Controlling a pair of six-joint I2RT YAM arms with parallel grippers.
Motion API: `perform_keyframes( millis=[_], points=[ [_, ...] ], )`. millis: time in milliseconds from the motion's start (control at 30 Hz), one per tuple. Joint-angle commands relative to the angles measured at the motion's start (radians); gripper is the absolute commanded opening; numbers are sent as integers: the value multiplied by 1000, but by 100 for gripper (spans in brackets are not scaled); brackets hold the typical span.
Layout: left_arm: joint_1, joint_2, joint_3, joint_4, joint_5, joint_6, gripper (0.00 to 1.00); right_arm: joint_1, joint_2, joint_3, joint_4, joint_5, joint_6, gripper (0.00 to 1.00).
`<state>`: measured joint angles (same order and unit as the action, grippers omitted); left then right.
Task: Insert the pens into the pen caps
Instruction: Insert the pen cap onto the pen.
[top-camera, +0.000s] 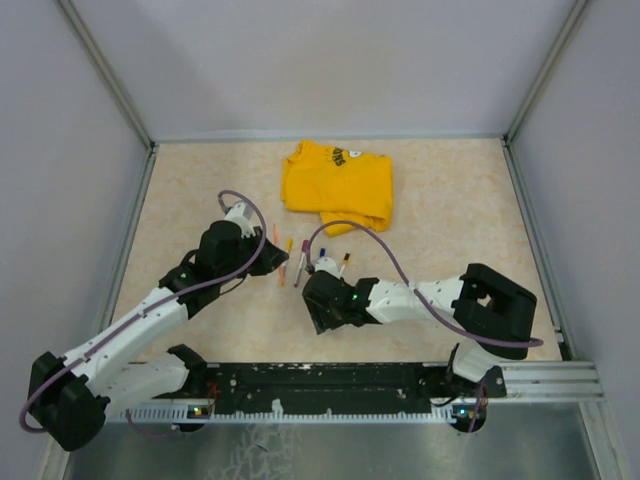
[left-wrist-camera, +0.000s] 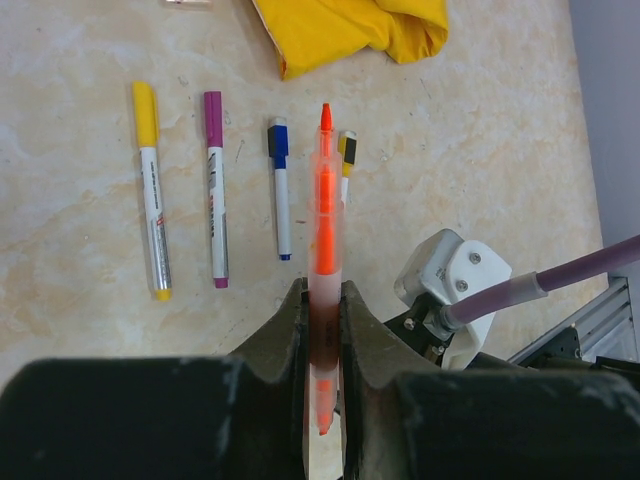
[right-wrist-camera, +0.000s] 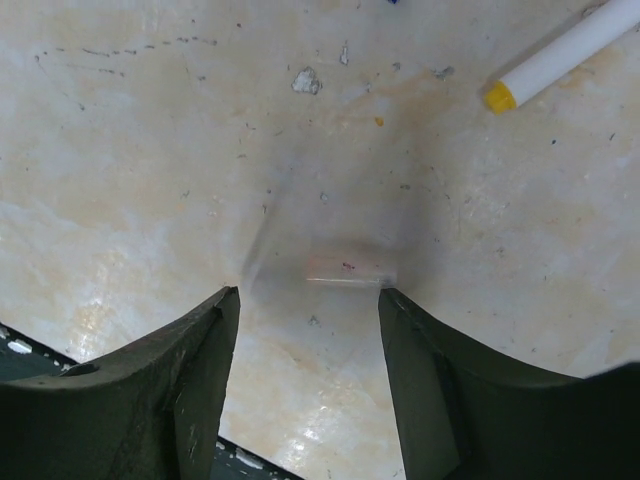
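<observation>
My left gripper (left-wrist-camera: 322, 295) is shut on a pen (left-wrist-camera: 325, 200) with a translucent barrel and an orange tip that points away from the wrist. On the table beyond it three pens lie side by side, each with a cap on: yellow (left-wrist-camera: 146, 112), magenta (left-wrist-camera: 213, 108) and blue (left-wrist-camera: 277, 138). A short yellow-and-black piece (left-wrist-camera: 347, 152) shows partly behind the held pen. My right gripper (right-wrist-camera: 308, 295) hangs open low over the table, a small pale translucent piece (right-wrist-camera: 345, 268) lying between its fingertips. A white pen with a yellow end (right-wrist-camera: 560, 55) lies further off.
A folded yellow T-shirt (top-camera: 335, 180) lies at the back of the table (top-camera: 450, 200), just beyond the pens. The two grippers sit close together near the middle, the left (top-camera: 270, 258) beside the right (top-camera: 320, 272). Walls enclose the table on three sides.
</observation>
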<state>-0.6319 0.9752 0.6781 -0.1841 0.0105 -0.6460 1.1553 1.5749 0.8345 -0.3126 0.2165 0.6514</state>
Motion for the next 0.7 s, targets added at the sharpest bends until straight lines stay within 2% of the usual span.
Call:
perform_keyframes(
  millis=[0,433,667],
  points=[
    [7,2,43,18,11,20,0,-8,36,61,-15,48,-37,57],
    [8,-17,37,-4,-10,26,0,-28,146,141,-28,82,-51,59],
    [8,-16,41,-10,-14,34,0,-58,169,141,-28,105,-4,58]
  ],
)
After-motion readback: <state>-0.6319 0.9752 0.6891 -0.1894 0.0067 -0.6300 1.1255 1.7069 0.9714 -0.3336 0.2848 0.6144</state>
